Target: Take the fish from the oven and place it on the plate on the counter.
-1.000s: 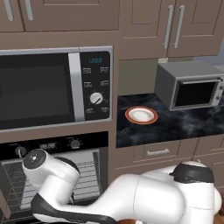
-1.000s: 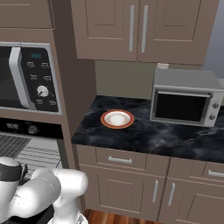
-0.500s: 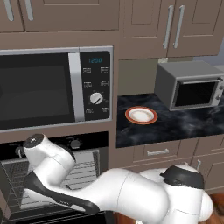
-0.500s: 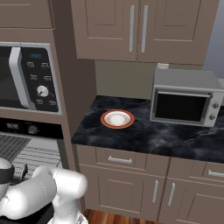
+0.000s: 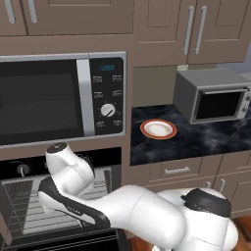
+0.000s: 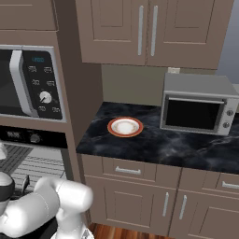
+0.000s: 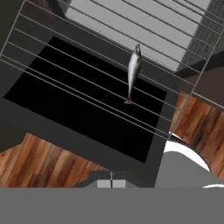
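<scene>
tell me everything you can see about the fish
The fish is small, slender and silvery grey, darker along one edge, with a pointed head and a small forked tail. It lies stretched out flat across the wires of a pulled-out oven rack, over the dark glass of the open door. Nothing else touches it.

A microwave (image 5: 61,98) hangs left of a grey toaster oven (image 5: 212,94).

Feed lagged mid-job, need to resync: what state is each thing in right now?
oven: door open, wire rack exposed
fish: lying on the rack, not gripped
plate: empty, on the counter
microwave: door shut, display lit
toaster oven: door shut
gripper: empty
</scene>
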Controlling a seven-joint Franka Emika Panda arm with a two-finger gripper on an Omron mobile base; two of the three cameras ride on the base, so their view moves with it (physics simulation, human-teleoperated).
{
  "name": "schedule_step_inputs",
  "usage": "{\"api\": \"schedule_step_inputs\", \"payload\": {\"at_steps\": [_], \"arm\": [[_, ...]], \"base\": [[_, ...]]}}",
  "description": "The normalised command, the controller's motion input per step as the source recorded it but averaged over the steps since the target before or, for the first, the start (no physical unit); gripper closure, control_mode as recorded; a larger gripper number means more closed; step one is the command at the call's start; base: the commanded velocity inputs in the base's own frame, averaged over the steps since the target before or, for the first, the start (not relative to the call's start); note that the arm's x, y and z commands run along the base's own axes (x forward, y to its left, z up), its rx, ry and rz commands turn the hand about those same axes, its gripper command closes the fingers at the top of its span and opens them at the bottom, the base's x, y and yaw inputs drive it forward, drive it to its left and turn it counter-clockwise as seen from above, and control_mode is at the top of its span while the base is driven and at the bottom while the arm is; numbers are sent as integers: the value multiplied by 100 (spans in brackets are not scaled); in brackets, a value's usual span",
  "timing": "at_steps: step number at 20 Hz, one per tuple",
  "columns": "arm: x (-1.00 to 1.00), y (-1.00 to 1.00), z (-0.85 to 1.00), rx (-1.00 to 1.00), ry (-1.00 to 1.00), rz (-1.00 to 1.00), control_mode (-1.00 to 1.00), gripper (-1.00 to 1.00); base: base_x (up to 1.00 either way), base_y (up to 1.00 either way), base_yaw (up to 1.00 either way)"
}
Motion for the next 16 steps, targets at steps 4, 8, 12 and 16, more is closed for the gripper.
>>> {"api": "schedule_step_inputs", "payload": {"at_steps": [4,8,12,16], "arm": [[0,-51,-14,10,0,-39,-100,100],[-8,-38,-12,10,-1,-17,-100,100],[-10,-18,-23,3,-10,-5,-100,100],[-15,-12,-21,0,-22,0,-100,100]], "base": [[0,0,0],[0,0,0],[0,0,0],[0,0,0]]}}
